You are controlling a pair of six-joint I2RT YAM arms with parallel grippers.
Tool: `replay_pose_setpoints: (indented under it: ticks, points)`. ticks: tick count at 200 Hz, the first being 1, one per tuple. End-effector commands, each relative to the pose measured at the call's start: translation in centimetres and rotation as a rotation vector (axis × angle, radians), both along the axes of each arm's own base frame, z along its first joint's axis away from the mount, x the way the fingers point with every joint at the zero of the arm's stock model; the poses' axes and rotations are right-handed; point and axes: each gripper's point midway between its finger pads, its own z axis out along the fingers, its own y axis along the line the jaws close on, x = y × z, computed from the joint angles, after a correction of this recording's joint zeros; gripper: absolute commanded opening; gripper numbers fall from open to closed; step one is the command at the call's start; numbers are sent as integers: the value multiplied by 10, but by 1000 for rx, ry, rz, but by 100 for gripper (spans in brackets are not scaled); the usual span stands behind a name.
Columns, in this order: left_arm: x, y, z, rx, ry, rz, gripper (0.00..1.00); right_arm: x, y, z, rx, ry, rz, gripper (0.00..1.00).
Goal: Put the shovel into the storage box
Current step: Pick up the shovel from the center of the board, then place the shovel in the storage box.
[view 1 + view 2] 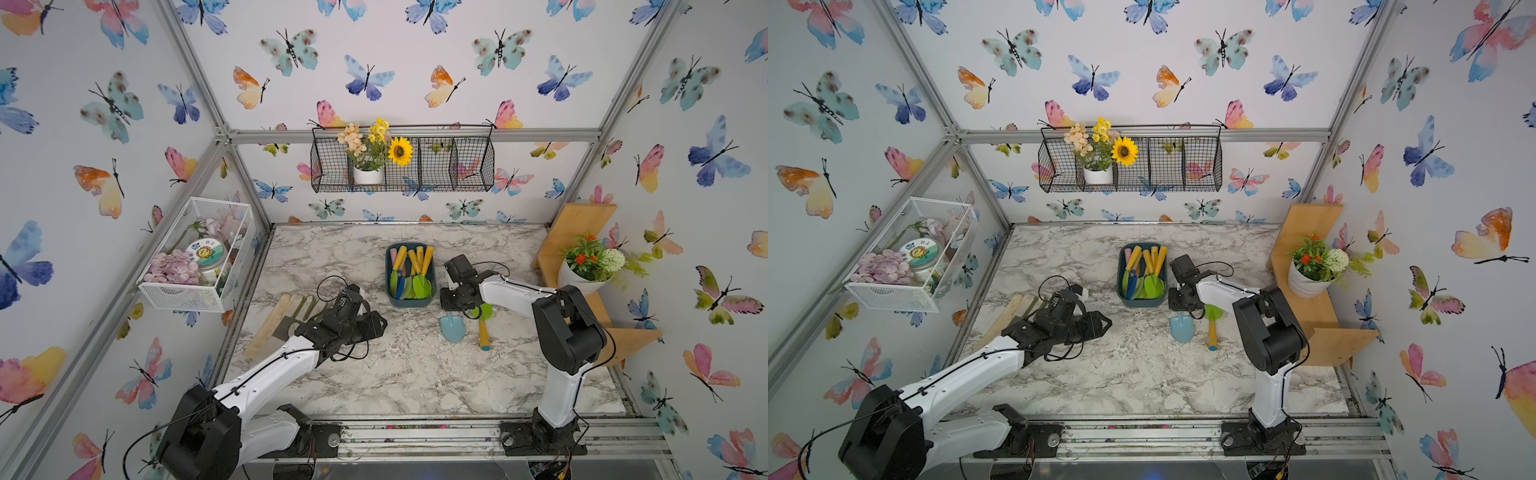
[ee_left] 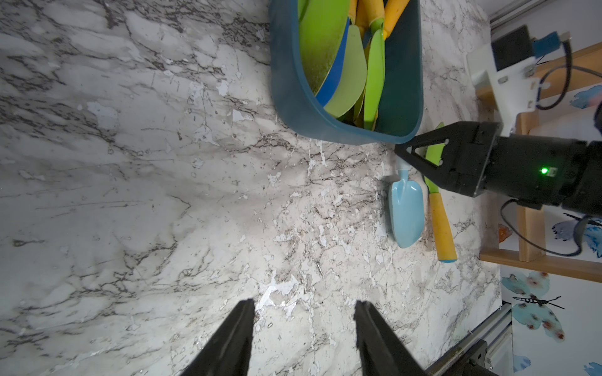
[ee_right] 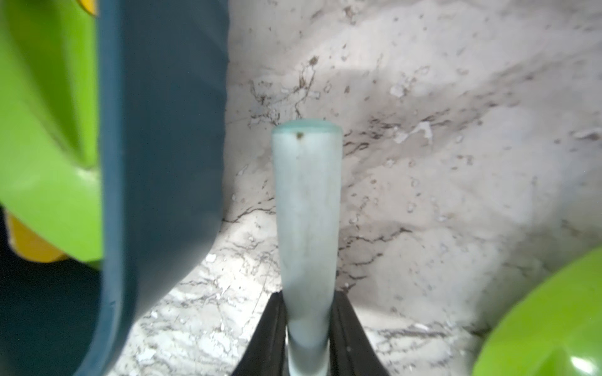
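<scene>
Crouching low over the table (image 1: pixel 374 374) in both top views, the right tool (image 1: pixel 452 306) sat just beside the near corner of the storage box (image 1: pixel 411 303). The blue shovel (image 1: pixel 453 328) lay outside the box, blade toward the robot, with a green shovel (image 1: pixel 483 332) just beside it. Several other shovels (image 1: pixel 415 270) already crowded the box, so a new one could perch on top and slide back out. The left tool (image 1: pixel 380 324) hung to the side, away from the work. A jar (image 1: pixel 204 252) in the white basket (image 1: pixel 195 297) bore 2 small characters on its lid, too small to read surely.

From the left wrist, the left tool's jaws stood about half apart over bare table, holding nothing. The green shovel's blade ran under the right tool, close enough to be dragged along on a lift.

From the right wrist, the black fingers (image 3: pixel 272 325) pinched the blue shovel's pale handle, closed snug on it. The box wall stood just beside the handle, so a careless swing could knock the box or catch its rim. The smooth, tapered handle might also twist in the grip. No brand or label showed on shovel or box.
</scene>
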Motion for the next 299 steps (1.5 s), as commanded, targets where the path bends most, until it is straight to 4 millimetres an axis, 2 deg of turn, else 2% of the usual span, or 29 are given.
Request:
replay_pose_setpoints:
  ticks: [1, 57, 82, 120, 159, 205, 265, 299]
  points:
    - [3, -5, 4, -16, -7, -20, 55, 1, -6, 35, -15, -61, -16, 21]
    - [6, -4, 6, -18, -12, -14, 55, 13, 15, 93, 113, -136, -4, 21]
    - [5, -4, 5, -19, -10, -10, 55, 24, 34, 101, 157, -140, 16, 21]
    - [3, -2, 6, -20, -9, -8, 55, 46, 73, 115, 243, -152, 37, 21]
    - [1, 3, 5, -11, -12, 1, 55, 68, 108, 114, 319, -132, 40, 21]
    - [-2, 8, 3, -8, -9, 10, 55, 88, 139, 98, 371, -94, 27, 21]
    - [-5, 14, -1, -1, -3, 20, 55, 106, 154, 69, 379, -55, -10, 21]
    - [-5, 14, -1, -3, -1, 22, 55, 112, 150, 54, 336, -49, -37, 21]
